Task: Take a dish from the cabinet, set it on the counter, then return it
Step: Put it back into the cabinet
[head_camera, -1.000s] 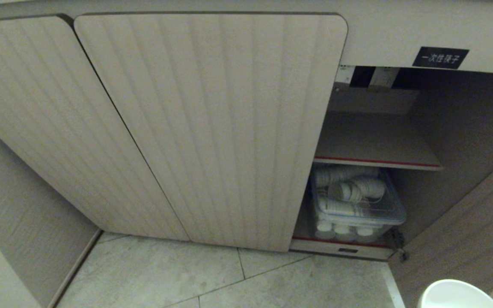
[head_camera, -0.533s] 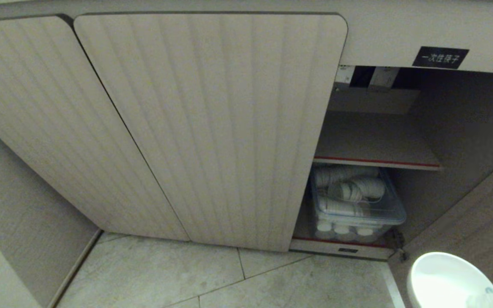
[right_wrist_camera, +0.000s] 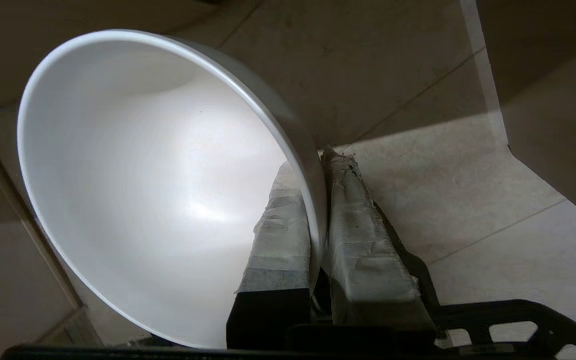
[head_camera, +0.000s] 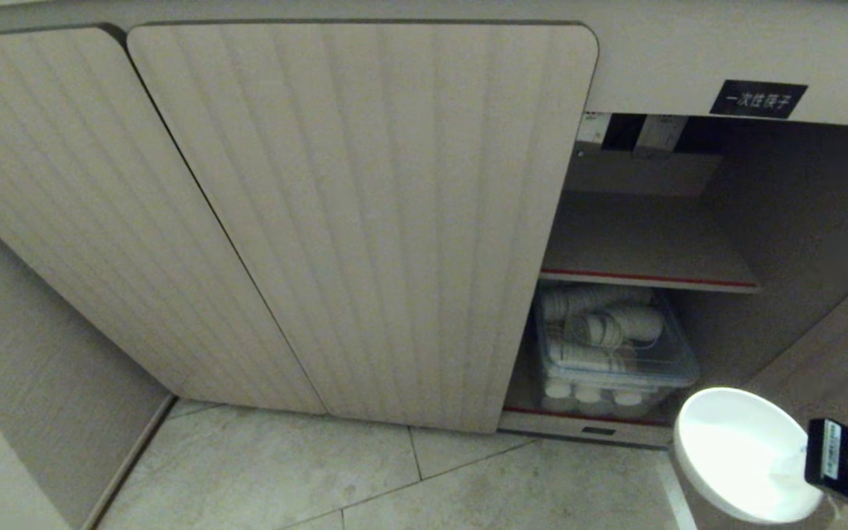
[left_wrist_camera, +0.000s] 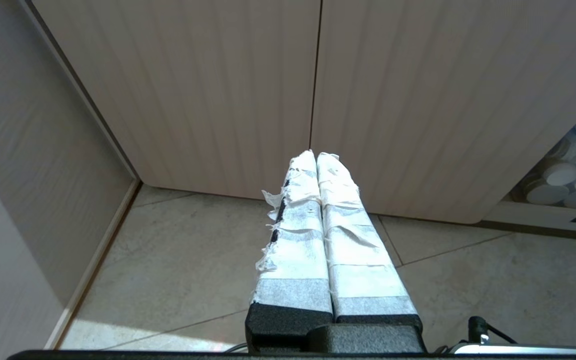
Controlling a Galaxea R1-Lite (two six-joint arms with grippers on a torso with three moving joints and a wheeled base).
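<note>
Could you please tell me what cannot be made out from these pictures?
- Head view: most of the right end effector is cut off by the frame edge beside the dish.
- Head view: the shut door hides the cabinet's left interior.
- Head view: the items in the clear bin are too small to identify.
- The counter appears in no view.

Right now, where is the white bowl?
The dish is low on the right of the head view, pinched by its rim in the right gripper, above the floor just outside the open cabinet.
</note>
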